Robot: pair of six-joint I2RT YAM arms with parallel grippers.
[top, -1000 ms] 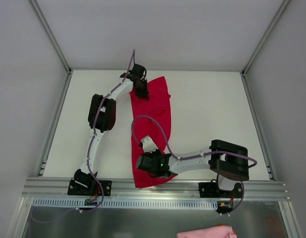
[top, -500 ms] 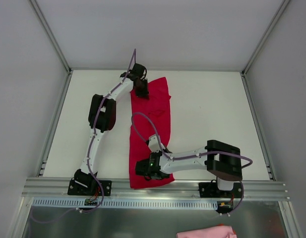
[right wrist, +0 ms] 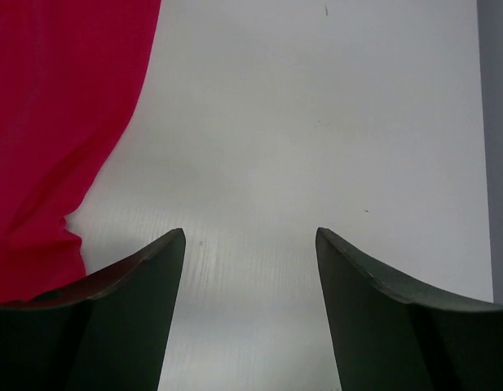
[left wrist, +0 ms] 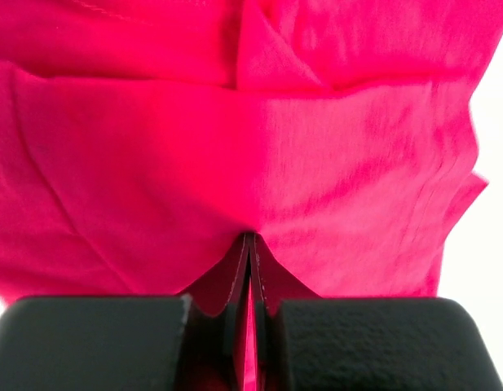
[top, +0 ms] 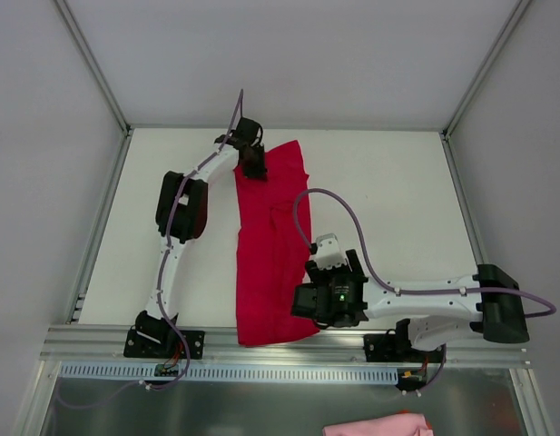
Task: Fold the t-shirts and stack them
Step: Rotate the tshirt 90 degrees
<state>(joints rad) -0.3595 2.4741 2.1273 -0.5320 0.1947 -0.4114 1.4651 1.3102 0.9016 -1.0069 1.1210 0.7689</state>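
— Lying where, the t-shirt (top: 270,245)?
— It lies as one long red strip on the table (top: 397,200), from the far side down to the near edge.
— And your grippers?
— My left gripper (left wrist: 249,242) is closed tight on the far left corner, with cloth pinched between the jaws. My right gripper (right wrist: 251,236) stands wide and holds nothing, over bare table just beside the t-shirt's right edge.

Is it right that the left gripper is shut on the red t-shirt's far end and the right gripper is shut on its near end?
Half right. The right gripper stands open over the table beside the t-shirt, holding nothing, as the right wrist view shows. The left gripper is shut on the far end.
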